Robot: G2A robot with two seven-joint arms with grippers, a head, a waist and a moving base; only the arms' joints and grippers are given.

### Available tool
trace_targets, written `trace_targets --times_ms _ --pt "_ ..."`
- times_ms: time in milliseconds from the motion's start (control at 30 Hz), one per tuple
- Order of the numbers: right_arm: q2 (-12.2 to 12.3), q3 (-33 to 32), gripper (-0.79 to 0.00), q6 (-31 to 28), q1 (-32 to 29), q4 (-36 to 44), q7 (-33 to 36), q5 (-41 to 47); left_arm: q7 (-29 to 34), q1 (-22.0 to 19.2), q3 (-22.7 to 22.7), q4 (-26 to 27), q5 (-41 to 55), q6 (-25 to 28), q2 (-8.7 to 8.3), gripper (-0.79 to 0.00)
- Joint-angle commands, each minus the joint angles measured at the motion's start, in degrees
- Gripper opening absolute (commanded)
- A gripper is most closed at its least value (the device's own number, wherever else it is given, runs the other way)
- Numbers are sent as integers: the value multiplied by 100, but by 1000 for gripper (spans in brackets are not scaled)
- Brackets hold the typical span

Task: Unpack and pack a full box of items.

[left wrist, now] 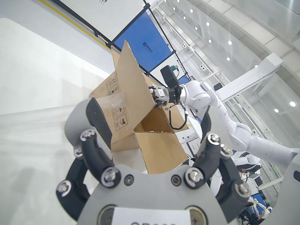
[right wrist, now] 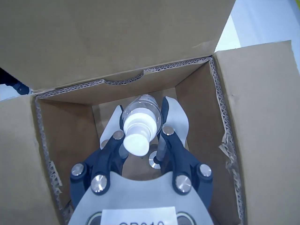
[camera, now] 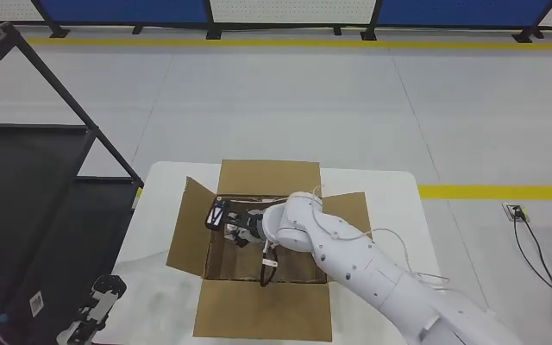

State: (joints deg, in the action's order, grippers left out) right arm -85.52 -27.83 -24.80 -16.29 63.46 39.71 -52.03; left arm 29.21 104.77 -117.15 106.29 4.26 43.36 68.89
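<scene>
A brown corrugated cardboard box (camera: 267, 177) is sitting on the white rectangular table (camera: 164, 198) with all four of its flaps standing open and folded outward. The right arm (camera: 345, 250) is stretching across from the table's near right corner and is dipping its wrist into the box's opening. In the right wrist view, the right gripper (right wrist: 143, 105) is pointing down inside the box, and its two dark fingers (right wrist: 165, 118) are pinching a clear plastic bottle with a white cap (right wrist: 140, 125) from either side, just below the shoulder. The bottle is hanging between the box's inner walls with its cap end turned up toward the wrist; whether its base is touching the box floor cannot be told. The left gripper (left wrist: 150, 113) is hanging off the table's near left corner, well apart from the box, and its black-padded fingers (left wrist: 98, 118) are standing spread wide with nothing between them. From there it is facing the printed side wall of the box and one raised flap. A black metal-framed rack (camera: 52, 198) is standing on the floor just beside the table's left edge, and a yellow floor line (camera: 259, 41) is running in front of blue partition panels (camera: 121, 10) at the far side of the room.
</scene>
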Motion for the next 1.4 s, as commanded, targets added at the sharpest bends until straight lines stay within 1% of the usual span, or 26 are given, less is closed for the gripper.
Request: trace_targets --times_ms 0,133,267,433,500,567,667,733,867,933,1100,1233,1367 --pt "317 -450 -785 328 -464 1144 539 -286 0 0 0 0 0 0 0 0" --pt "803 -1404 -785 841 -1502 2932 1331 -915 0 0 0 0 0 0 0 0" --pt "1127 -2377 -785 1302 -2512 4340 1792 -1628 0 0 0 0 0 0 0 0" --pt "1426 -3883 -785 1533 -3918 5891 1800 -2126 0 0 0 0 0 0 0 0" --pt "1507 -4531 -785 1591 -4481 6297 1734 -2162 0 0 0 0 0 0 0 0" --pt "1567 -5152 -785 1537 -4955 6491 1628 -2015 0 0 0 0 0 0 0 0" --pt "1626 -5976 -785 1399 -5476 6447 1465 -1634 0 0 0 0 0 0 0 0" --pt "1654 -6458 -785 1398 -5711 6200 1429 -1425 0 0 0 0 0 0 0 0" --pt "1698 -7040 -785 1149 -5881 5479 1281 -868 0 0 0 0 0 0 0 0" --pt "1721 -7243 -785 1107 -5882 5045 1225 -778 0 0 0 0 0 0 0 0" --pt "1775 -7391 -785 576 -5700 3891 928 -398 0 0 0 0 0 0 0 0" --pt "1818 -7090 -785 273 -5202 2890 1121 -531 0 0 0 0 0 0 0 0" --pt "1839 -6774 -785 209 -4688 2188 1276 -676 0 0 0 0 0 0 0 0"
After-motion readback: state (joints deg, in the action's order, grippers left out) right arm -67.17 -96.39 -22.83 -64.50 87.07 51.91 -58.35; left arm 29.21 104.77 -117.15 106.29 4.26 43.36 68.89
